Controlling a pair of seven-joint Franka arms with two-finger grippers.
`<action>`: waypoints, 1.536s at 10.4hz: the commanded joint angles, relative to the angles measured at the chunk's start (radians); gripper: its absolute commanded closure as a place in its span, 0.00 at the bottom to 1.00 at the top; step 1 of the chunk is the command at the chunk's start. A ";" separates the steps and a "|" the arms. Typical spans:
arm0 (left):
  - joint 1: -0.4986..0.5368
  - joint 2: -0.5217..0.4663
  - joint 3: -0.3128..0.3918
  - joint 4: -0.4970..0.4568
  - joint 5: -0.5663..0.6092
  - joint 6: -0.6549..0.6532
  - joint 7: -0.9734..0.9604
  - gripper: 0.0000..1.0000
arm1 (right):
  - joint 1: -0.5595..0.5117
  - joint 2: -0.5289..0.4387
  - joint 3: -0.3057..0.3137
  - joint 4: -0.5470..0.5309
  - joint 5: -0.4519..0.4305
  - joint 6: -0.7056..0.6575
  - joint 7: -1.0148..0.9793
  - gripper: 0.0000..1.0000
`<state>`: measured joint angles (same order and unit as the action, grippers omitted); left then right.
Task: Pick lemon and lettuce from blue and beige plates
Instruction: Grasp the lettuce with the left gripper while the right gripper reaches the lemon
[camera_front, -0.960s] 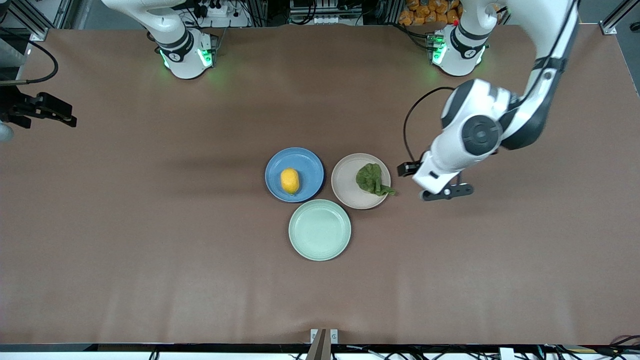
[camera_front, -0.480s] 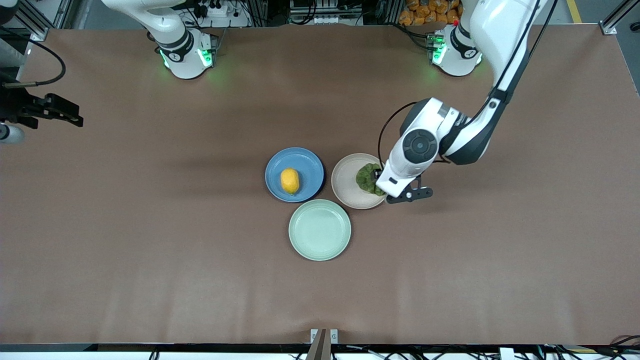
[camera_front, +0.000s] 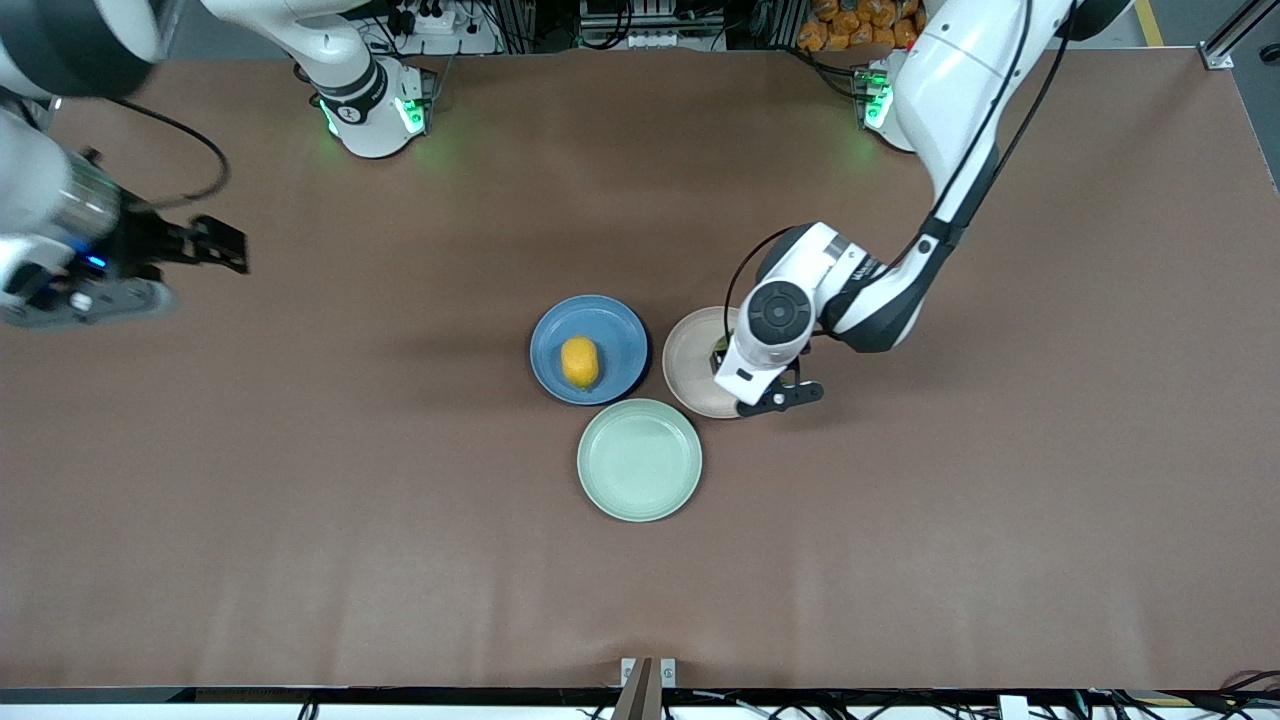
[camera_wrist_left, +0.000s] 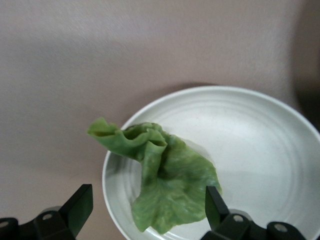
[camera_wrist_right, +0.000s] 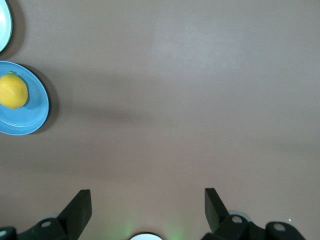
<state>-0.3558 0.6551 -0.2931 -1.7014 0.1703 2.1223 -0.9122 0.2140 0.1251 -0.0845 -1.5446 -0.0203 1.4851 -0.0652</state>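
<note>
Lettuce (camera_wrist_left: 170, 185) on beige plate (camera_front: 685, 372) mid-table sat under spread-fingered left gripper (camera_wrist_left: 145, 212), next needing descent; right gripper (camera_wrist_right: 145, 210), fingers apart, over table's right-arm edge.

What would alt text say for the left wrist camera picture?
A wrinkled green lettuce leaf lies on the beige plate, its tip hanging over the rim onto the brown table. The left gripper is open above it, fingers either side of the leaf.
</note>
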 joint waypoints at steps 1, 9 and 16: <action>-0.009 0.031 0.008 0.026 0.031 0.008 -0.028 0.07 | 0.047 0.095 0.000 0.012 0.023 0.049 0.028 0.00; -0.017 0.047 0.009 0.032 0.029 0.008 -0.028 0.87 | 0.229 0.344 0.029 -0.018 0.165 0.404 0.421 0.00; 0.057 -0.095 0.011 0.109 0.028 -0.068 -0.016 1.00 | 0.297 0.468 0.121 -0.097 0.161 0.697 0.685 0.00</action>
<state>-0.3226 0.6269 -0.2800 -1.5914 0.1718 2.1056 -0.9127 0.4967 0.5821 0.0245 -1.6235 0.1306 2.1412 0.5689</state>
